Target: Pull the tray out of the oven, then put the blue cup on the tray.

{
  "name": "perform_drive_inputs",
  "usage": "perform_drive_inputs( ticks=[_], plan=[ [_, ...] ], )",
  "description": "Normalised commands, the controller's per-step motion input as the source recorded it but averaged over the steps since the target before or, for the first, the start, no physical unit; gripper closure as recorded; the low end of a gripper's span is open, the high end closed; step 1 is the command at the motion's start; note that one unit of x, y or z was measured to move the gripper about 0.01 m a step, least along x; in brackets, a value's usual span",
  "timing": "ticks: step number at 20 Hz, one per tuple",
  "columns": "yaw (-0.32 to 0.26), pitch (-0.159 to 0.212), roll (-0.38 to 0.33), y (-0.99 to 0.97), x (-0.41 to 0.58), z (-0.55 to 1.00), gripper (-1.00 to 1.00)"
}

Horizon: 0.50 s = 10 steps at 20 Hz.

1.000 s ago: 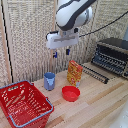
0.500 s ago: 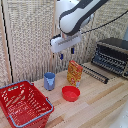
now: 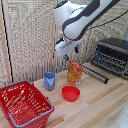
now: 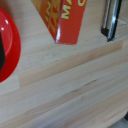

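A wooden desk (image 3: 100, 107) is being shown from the exterior view. The oven (image 3: 111, 56) is sitting at that view's right, and its door (image 3: 95, 72) is already lying folded open before it. The blue cup (image 3: 49, 80) is standing beside an orange box (image 3: 74, 73), near a red bowl (image 3: 70, 93) and a red basket (image 3: 22, 104). The pincer (image 3: 70, 54) is being held above the box; it is open. Judged next: the cup should be approached from above and gripped upright, clear of the box.

Arm raised, hand (image 3: 71, 54) downward
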Motion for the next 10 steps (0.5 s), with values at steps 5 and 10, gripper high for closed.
perform_drive_inputs(
  ticks=[5,10],
  plan=[
    [0.085,-0.136,-0.279,-0.35,0.045,0.00,-1.00],
    [0.053,-0.119,-0.271,-0.42,0.088,0.00,-1.00]
  ],
)
